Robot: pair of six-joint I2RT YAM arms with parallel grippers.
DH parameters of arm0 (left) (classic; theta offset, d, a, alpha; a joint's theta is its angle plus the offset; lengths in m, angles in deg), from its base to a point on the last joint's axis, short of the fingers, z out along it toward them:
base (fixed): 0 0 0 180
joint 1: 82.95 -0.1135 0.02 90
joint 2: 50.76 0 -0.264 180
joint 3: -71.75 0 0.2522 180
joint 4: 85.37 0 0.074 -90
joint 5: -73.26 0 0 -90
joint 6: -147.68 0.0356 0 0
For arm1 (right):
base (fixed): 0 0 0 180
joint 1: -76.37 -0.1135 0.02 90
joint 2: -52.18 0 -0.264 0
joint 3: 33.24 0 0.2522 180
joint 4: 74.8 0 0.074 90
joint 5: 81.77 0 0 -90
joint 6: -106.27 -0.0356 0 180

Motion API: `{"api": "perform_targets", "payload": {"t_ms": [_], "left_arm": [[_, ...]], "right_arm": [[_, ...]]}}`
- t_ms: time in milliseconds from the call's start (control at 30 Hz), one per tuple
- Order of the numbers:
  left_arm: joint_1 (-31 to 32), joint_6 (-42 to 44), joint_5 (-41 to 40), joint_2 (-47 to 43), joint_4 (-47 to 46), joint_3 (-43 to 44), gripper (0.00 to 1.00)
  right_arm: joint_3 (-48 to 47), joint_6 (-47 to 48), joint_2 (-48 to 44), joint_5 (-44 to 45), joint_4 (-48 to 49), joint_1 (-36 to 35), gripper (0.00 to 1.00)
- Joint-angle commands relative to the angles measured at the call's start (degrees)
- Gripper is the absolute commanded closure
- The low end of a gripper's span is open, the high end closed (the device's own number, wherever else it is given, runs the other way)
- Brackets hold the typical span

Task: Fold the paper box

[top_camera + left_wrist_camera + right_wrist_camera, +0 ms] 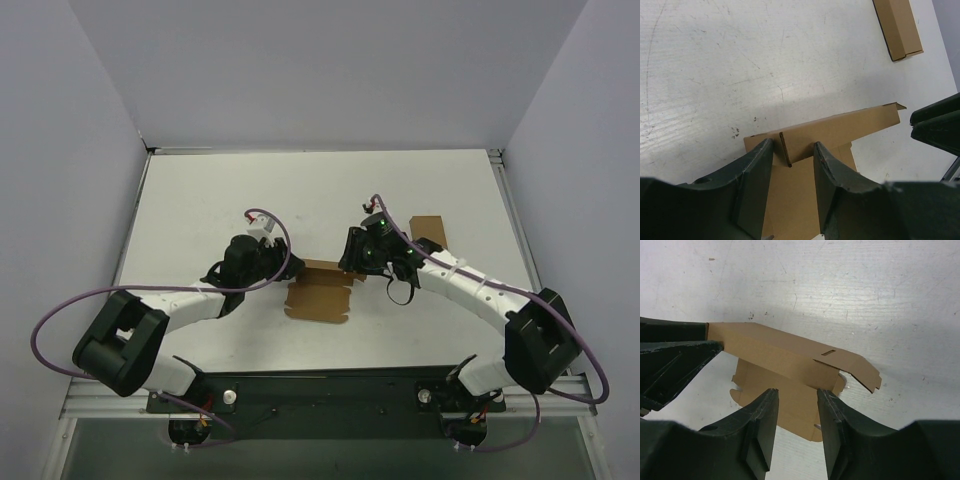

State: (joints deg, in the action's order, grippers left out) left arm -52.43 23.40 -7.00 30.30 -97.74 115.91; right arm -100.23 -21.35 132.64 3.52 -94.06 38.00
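Brown paper box (840, 127) sits inside parted left end effector (792, 145)

The left hand (791, 150) and right hand (797, 396) point toward each other, close together, fingers apparently parted.

The paper box (320, 298) is coloured plain brown, the bench (200, 200) scuffed white, and the left claw (792, 145) and right claw (797, 391) black.

This looks like a robotics lab test cell. A bare white table (200, 200) is boxed in by plain pale panels (330, 60) at 9, 12 and 3 o'clock. The cabled left arm (180, 305) and right arm (480, 295) are bolted to a black base plate (330, 390) at 6 o'clock.
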Motion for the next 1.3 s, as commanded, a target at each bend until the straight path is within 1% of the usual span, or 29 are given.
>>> {"api": "perform_targets", "payload": {"t_ms": [0, 300, 567, 833, 1067, 1267], "left_arm": [[-0.1, 0.0, 0.2, -1.4, -0.9, -0.6, 0.53], [-0.1, -0.1, 0.3, -1.8, -0.9, -0.9, 0.53], [-0.1, 0.1, 0.4, -2.0, -1.0, -0.9, 0.53], [-0.1, 0.5, 1.5, -1.4, -3.0, -1.6, 0.54], [-0.1, 0.8, 2.2, -0.9, -3.9, -2.0, 0.54], [0.0, 0.7, 2.4, -0.6, -4.4, -2.0, 0.54]], "right_arm": [[-2.4, 0.7, 1.8, 1.2, -0.9, -0.2, 0.62], [-3.0, 0.9, 4.7, 0.6, -0.2, 0.0, 0.62], [-2.8, -1.0, 6.3, 0.3, -0.4, 0.0, 0.63], [-3.5, -1.1, 7.6, 0.0, 0.1, 1.0, 0.62], [-2.8, -1.7, 7.3, -2.8, 3.3, 2.2, 0.61], [-1.6, -4.5, 7.8, -8.3, 7.3, 3.9, 0.61]]}}
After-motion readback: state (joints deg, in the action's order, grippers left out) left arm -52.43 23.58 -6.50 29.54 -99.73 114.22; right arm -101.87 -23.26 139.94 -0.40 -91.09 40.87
